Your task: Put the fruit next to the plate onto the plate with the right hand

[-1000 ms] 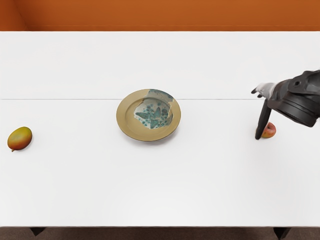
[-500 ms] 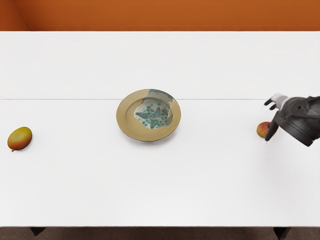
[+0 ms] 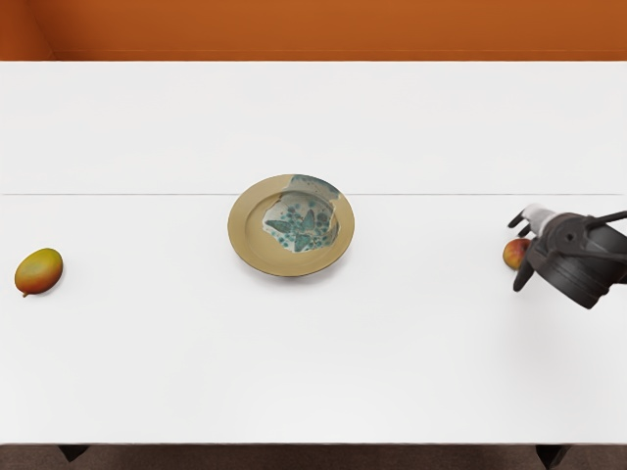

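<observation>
At the right edge of the head view, two dark fingers [image 3: 524, 275] of the right hand [image 3: 541, 245] are spread apart. Both point down and to the left. I read them as open: neither one closes on anything. A small red-and-yellow fruit [image 3: 514, 254] lies on the table [image 3: 392, 343] in the gap between these two fingers. Its right side is hidden behind the hand, so I cannot confirm contact on that side. On the side that shows, the fingers stand just clear of the fruit.

Behind the fingers I see a pale part of the hand, then a dark rounded housing that runs off the right edge of the picture.

The fruit is well apart from the plate [image 3: 291, 224] and to its right. The plate sits near the middle of the table. It has a tan rim and a green-blue pattern in its centre, and it holds nothing.

A second, larger fruit, a mango [image 3: 38, 271], lies near the left edge of the table, well apart from the plate.

An orange wall [image 3: 313, 29] runs behind the far edge of the table.
</observation>
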`<state>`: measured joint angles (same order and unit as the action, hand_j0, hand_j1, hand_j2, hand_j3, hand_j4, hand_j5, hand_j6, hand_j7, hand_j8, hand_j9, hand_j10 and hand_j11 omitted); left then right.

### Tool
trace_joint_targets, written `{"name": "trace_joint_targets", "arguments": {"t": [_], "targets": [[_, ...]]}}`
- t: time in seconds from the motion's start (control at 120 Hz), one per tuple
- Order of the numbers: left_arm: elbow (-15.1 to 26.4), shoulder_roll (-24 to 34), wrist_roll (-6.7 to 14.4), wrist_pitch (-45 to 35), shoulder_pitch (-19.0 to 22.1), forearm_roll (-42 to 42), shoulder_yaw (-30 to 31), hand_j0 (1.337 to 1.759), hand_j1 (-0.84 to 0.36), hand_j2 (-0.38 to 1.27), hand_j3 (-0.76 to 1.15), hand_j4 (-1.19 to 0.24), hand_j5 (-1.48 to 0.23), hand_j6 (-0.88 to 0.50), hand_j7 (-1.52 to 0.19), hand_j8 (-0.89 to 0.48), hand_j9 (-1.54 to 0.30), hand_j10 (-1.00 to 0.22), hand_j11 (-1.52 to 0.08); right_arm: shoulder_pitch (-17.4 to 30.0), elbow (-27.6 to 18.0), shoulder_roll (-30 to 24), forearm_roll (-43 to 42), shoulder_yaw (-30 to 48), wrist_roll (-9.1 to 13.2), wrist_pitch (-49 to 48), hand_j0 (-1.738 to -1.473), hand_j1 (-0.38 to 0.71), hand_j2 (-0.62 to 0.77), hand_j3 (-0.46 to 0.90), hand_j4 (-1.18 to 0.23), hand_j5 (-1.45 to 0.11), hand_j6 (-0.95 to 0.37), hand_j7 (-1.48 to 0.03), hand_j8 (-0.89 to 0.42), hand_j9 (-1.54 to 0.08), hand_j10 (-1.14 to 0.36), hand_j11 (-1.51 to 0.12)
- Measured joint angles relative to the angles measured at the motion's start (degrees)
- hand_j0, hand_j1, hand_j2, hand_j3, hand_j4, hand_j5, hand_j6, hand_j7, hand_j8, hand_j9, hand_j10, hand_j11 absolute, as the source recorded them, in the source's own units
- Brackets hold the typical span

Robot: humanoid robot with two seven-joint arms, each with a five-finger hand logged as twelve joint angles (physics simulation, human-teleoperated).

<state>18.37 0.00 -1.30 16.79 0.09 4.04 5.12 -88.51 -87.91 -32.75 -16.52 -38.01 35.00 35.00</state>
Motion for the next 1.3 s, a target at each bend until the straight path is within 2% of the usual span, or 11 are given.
{"name": "trace_joint_targets", "arguments": {"t": [0.242,0.8,0.883,0.933,0.975,1.033,1.125,1.217,1.3], "targets": [[0.0,0.0,0.01,0.0,0.0,0.0,0.0,1.658,0.35,0.0,0.0,0.0,0.0,0.0,0.0,0.0,0.0,0.0,0.0,0.58,2.38,0.01,-0.18,0.02,0.0,0.01,-1.658,0.02,-0.06,0.0,-0.31,-0.4,-0.31,-0.4,-0.31,-0.4,-0.31,-0.4],[0.0,0.0,-0.01,0.01,0.0,0.0,-0.01,1.658,0.35,0.0,0.0,0.0,0.0,0.0,0.0,0.0,0.0,0.0,0.0,1.21,2.92,1.46,-0.6,0.21,0.0,0.01,-1.658,0.06,-0.07,0.0,-0.34,-0.45,-0.34,-0.45,-0.34,-0.45,-0.34,-0.45],[0.0,0.0,-0.01,0.0,0.0,0.0,0.0,1.658,0.35,0.0,0.0,0.0,0.0,0.0,0.0,0.0,0.0,0.0,0.0,1.22,2.92,1.56,-0.6,0.21,0.0,0.01,-1.658,0.1,-0.07,0.0,-0.38,-0.49,-0.38,-0.49,-0.38,-0.49,-0.38,-0.49],[0.0,0.0,-0.02,0.0,0.0,0.0,0.01,1.658,0.35,0.0,0.0,0.0,0.0,0.0,0.0,0.0,0.0,0.0,0.0,1.38,3.02,1.53,-0.6,0.9,0.0,0.01,-1.658,0.18,-0.09,0.0,-0.45,-0.58,-0.45,-0.58,-0.45,-0.58,-0.45,-0.58],[0.0,0.0,-0.01,0.0,0.0,0.0,0.0,1.658,0.35,0.0,0.0,0.0,0.0,0.0,0.0,0.0,0.0,0.0,0.0,1.8,3.13,1.32,-0.57,2.07,0.05,0.02,-1.658,0.26,-0.01,0.0,-0.53,-0.68,-0.53,-0.68,-0.44,-0.68,-0.53,-0.68],[0.0,0.0,-0.01,0.0,0.0,0.0,-0.01,1.658,0.35,0.0,0.0,0.0,0.0,0.0,0.0,0.0,0.0,0.0,0.0,2.63,3.23,1.01,-0.55,4.12,0.06,0.02,-1.656,0.29,0.12,0.0,-0.61,-0.8,-0.51,-0.79,-0.4,-0.8,-0.52,-0.8],[0.0,0.0,0.01,0.01,0.0,0.0,0.0,1.658,0.35,0.0,0.0,0.0,0.0,0.0,0.0,0.0,0.0,0.0,0.0,3.62,3.57,0.69,-0.56,6.46,0.04,0.0,-1.654,0.29,0.32,0.0,-0.7,-0.92,-0.56,-0.92,-0.44,-0.93,-0.57,-0.94],[0.0,0.0,0.0,0.0,0.0,0.0,0.01,1.658,0.35,0.0,0.0,0.0,0.0,0.0,0.0,0.0,0.0,0.0,0.0,4.96,4.8,0.62,-0.67,7.84,0.05,0.03,-1.652,0.22,0.35,0.0,-0.77,-0.99,-0.62,-1.0,-0.5,-1.01,-0.65,-1.02],[0.0,0.0,-0.01,0.0,0.0,0.0,0.0,1.658,0.35,0.0,0.0,0.0,0.0,0.0,0.0,0.0,0.0,0.0,0.0,6.15,5.42,-0.16,-0.5,10.89,0.0,-0.06,-1.654,0.23,0.47,0.0,-0.79,-1.06,-0.63,-1.04,-0.5,-1.08,-0.67,-1.09]]}}
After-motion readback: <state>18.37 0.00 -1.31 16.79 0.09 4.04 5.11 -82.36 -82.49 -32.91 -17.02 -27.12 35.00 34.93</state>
